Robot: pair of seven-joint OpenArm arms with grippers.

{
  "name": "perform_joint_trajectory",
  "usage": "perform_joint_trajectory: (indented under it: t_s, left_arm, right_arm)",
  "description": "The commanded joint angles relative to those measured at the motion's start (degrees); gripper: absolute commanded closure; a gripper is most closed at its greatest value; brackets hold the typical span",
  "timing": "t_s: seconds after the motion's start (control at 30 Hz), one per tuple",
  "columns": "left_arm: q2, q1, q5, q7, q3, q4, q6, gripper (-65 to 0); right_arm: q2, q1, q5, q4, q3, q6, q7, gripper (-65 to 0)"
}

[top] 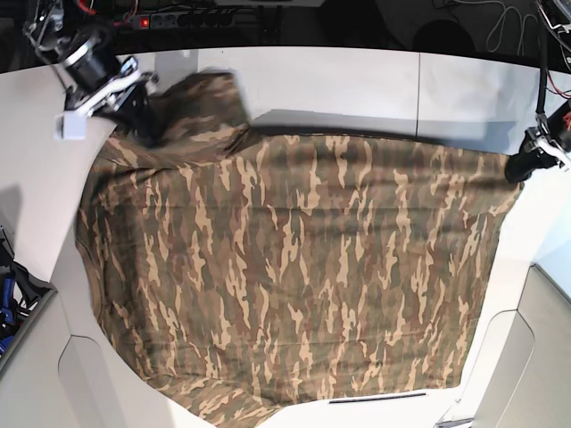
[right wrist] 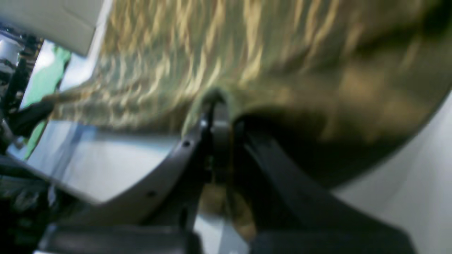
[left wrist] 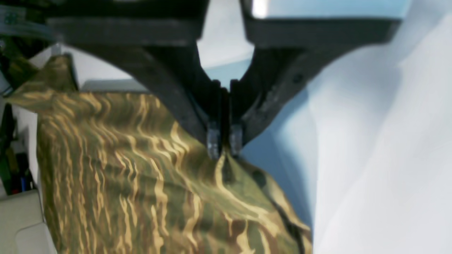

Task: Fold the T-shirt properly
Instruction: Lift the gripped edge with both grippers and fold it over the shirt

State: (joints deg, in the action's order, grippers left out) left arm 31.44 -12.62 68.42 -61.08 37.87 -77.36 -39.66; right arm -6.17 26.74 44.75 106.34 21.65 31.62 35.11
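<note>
Writing: none readable on the T-shirt [top: 294,276] or anywhere around it; the print is only brown, olive and tan camouflage streaks.
T-shirt, where: spread wide over the white table [top: 339,80], filling most of the base view, its lower edge near the bottom of the picture.
Left gripper [left wrist: 224,148]: both fingers pressed together on a pinch of the shirt's edge, cloth peaking up between the tips; in the base view it sits at the shirt's far right corner.
Right gripper [right wrist: 217,106]: jaws closed tight with cloth bunched at the tips and more fabric showing below between the fingers; the picture is blurred, but the grip on the shirt reads clearly enough.
Base view alone: the whole outline of the garment, both arms at opposite upper corners, a bunched hump of cloth by the right gripper at upper left.
Left wrist view alone: the cloth pulled into a ridge from the pinch, white table beside it on the right.
Right wrist view alone: a green patch [right wrist: 46,77] beyond the table, too smeared to identify.
Containers: a dark tray-like thing [top: 13,299] at the base view's left edge, with something blue inside; I cannot make out what.
</note>
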Motion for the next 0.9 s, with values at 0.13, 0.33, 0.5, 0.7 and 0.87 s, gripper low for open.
perform_joint_trajectory:
  t_s: [0.13, 0.33, 0.5, 0.7, 0.87]
  left_arm:
    - [0.92, 3.02, -2.38, 6.03, 0.28, -0.92, -0.34, 0.0]
    - [0.63, 8.02, -11.91, 13.57, -0.5, -0.57, -0.34, 0.0]
    - [0.63, 13.75, -20.04, 18.53, -7.34, 1.31, -0.34, 0.0]
    - [0.63, 20.72, -32.37, 27.78, -13.31, 7.72, 2.93, 0.0]
    - [0.61, 28.15, -35.12, 28.79, -16.96, 14.84, 3.02, 0.0]
  right_arm:
    - [-0.48, -9.31, -1.53, -0.35, 0.9, 0.31, 0.7, 0.0]
    - [-0.46, -21.18, -3.61, -9.66, -0.42, 0.31, 0.76, 0.0]
    - [-0.46, -32.11, -7.61, -19.21, -0.46, 0.31, 0.96, 0.0]
    - [-0.48, -41.4, -10.01, -29.16, -0.46, 0.35, 0.98, 0.0]
    - [-0.48, -48.04, -12.28, -36.11, -0.46, 0.35, 0.94, 0.0]
